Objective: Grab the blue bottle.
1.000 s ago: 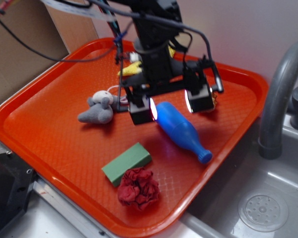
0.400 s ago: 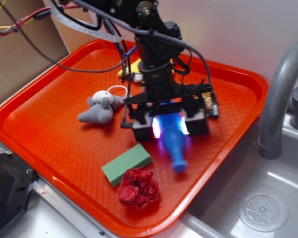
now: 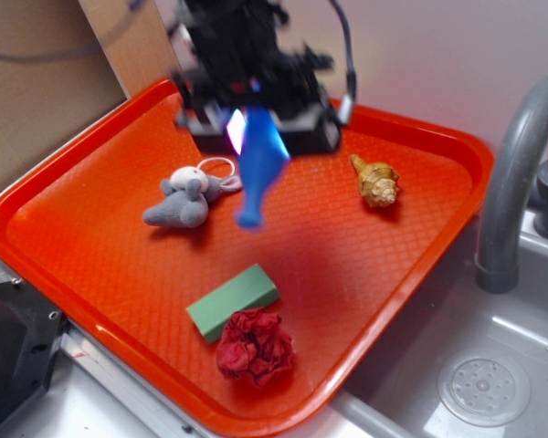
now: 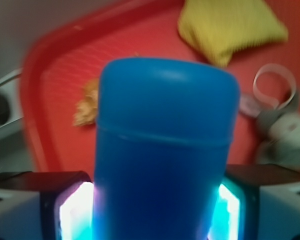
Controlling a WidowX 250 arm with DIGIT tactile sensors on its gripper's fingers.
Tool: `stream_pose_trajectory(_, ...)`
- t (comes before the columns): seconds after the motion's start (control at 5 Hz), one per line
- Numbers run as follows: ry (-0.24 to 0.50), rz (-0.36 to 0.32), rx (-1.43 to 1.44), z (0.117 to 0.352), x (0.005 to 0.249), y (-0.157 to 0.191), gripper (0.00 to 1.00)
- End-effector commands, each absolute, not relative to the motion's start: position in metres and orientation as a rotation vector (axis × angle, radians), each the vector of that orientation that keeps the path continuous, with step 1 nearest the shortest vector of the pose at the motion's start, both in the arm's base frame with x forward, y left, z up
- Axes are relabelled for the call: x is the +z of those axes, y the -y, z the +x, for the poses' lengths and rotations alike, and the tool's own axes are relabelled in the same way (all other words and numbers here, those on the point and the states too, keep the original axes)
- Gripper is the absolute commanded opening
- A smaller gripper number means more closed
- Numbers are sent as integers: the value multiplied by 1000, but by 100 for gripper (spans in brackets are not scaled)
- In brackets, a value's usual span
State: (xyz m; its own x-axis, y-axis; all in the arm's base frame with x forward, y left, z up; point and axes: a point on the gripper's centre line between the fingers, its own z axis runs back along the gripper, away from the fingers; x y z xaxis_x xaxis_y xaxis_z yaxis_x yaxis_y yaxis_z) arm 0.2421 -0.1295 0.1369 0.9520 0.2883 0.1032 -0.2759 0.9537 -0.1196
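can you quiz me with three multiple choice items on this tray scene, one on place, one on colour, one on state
1. Where is the green block?
A. beside the red cloth
B. under the shell
C. in the sink

2. What colour is the tray?
A. grey
B. orange-red
C. yellow

3. What state is the bottle in?
A. lying on the tray
B. standing by the plush mouse
C. held in the claw, off the tray

Answers: 1 A, the block lies next to the cloth. 2 B, its rim shows orange-red. 3 C, the wrist view shows fingers on both sides of it, cap hanging down.
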Motion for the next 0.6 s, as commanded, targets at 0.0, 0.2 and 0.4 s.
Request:
stream_pose_trajectory(0.0, 129, 95, 6, 253, 213, 81, 0)
stream_pose_trajectory(0.2, 223, 185, 22, 254, 238, 64, 0)
stream_pose_trajectory(0.4, 257, 148, -12, 252, 244, 57, 0)
